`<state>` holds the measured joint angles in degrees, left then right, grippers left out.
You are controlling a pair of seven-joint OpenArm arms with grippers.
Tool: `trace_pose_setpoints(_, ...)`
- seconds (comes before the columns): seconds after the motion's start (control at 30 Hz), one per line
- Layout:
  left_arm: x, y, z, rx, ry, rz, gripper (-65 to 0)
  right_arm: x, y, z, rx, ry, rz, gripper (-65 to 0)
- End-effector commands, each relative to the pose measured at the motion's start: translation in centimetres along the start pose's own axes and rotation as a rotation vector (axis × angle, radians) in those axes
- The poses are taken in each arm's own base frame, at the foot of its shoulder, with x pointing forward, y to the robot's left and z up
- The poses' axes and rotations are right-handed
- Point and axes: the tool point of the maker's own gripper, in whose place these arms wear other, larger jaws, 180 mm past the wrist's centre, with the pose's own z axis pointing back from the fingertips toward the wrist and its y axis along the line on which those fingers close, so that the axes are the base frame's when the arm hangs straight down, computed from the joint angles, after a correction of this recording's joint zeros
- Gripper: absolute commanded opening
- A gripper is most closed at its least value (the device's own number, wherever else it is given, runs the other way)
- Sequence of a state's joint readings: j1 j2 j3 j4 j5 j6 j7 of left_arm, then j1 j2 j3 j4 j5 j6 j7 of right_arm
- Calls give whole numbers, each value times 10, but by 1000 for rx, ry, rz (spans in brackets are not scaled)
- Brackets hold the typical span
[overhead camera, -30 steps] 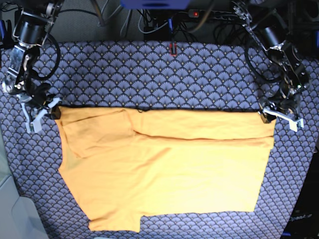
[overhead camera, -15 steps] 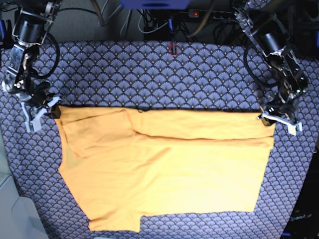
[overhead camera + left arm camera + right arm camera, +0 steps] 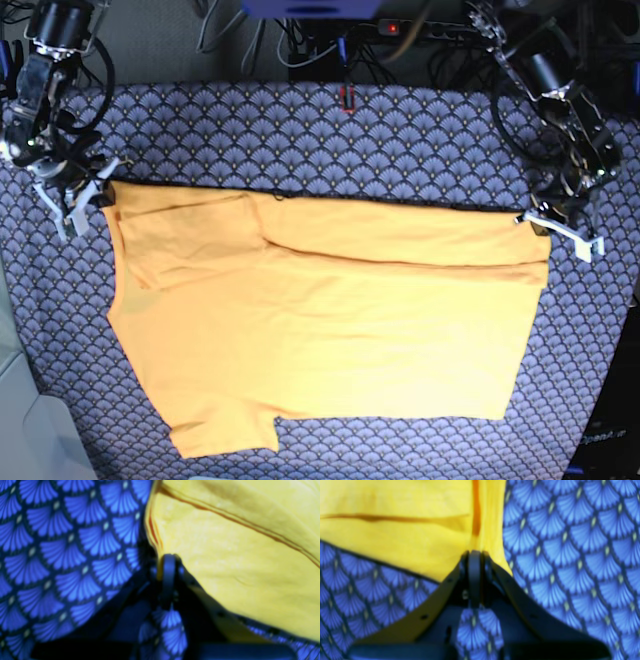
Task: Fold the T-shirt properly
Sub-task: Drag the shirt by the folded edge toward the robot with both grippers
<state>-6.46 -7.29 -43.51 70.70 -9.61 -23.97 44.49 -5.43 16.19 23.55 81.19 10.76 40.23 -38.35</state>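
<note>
Two end effectors each pinch a top corner of the T-shirt (image 3: 320, 330), an orange-yellow shirt lying flat on a desk covered by a purple-grey fan-patterned cloth (image 3: 300, 140). The left end effector (image 3: 556, 224), on the right side of the base view, has just pressed together on the shirt's top corner there; a second ago its fingers were spread around that edge. The left wrist view shows yellow fabric drawn into a small peak at the closed tips (image 3: 169, 565). The right end effector (image 3: 88, 196), on the left of the base view, was already pinching its corner, and the right wrist view shows fabric gathered at its joined tips (image 3: 475, 557).

Since a second ago, the shirt has slid a little towards the far side of the desk, the right-arm corner most of all, and its near hem now sits farther from the bottom of the picture. With both corners held, the pair is dragging the whole shirt towards the far side of the desk.

A strip along the far edge is already doubled over, its crease running nearly the full width. One sleeve lies folded inward near the right end effector. Bare patterned cloth surrounds the shirt: a wide band beyond the far edge, narrower margins at each side, and a slim strip at the near edge. The shirt's broad, flat middle lies unobstructed.
</note>
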Motion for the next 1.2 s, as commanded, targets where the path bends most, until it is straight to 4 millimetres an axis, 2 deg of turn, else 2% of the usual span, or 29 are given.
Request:
trace_pose_setpoints(0.0,26,4,10,20,-61,-33,-650,16,-8,8,-23,-49,23,-650)
trace_pose_setpoints(0.2,26,14,34,64,-62,-88,-650,1,2,13,-12,-28,24,-650)
trace_pose_setpoints(0.3,21,34,47,112,-59,-55,-650,-11,5,14,-8,-4,18,-650)
trace_pose_setpoints(0.4,14,47,52,140,-30,-26,-650,-24,1,19,-24,10,-15,-650)
trace_pose_setpoints(0.5,-1,59,59,165,0,-24,-650,-33,-2,26,-47,10,-40,-650)
trace_pose_setpoints(0.6,-7,62,63,174,11,-34,-650,-38,3,38,-53,16,-14,-650)
trace_pose_setpoints(0.67,-12,64,65,180,22,-39,-650,-41,13,44,-51,12,-9,-650)
trace_pose_setpoints(0.8,-15,66,68,187,27,-42,-650,-48,16,61,-84,2,-27,-650)
trace_pose_setpoints(0.87,-25,69,70,193,49,-48,-650,-52,19,65,-85,8,-25,-650)
trace_pose_setpoints(1.03,-32,72,72,199,63,-45,-650,-60,25,68,-78,7,-37,-650)
trace_pose_setpoints(1.17,-46,76,77,203,87,-58,-650,-67,28,72,-73,10,-40,-650)
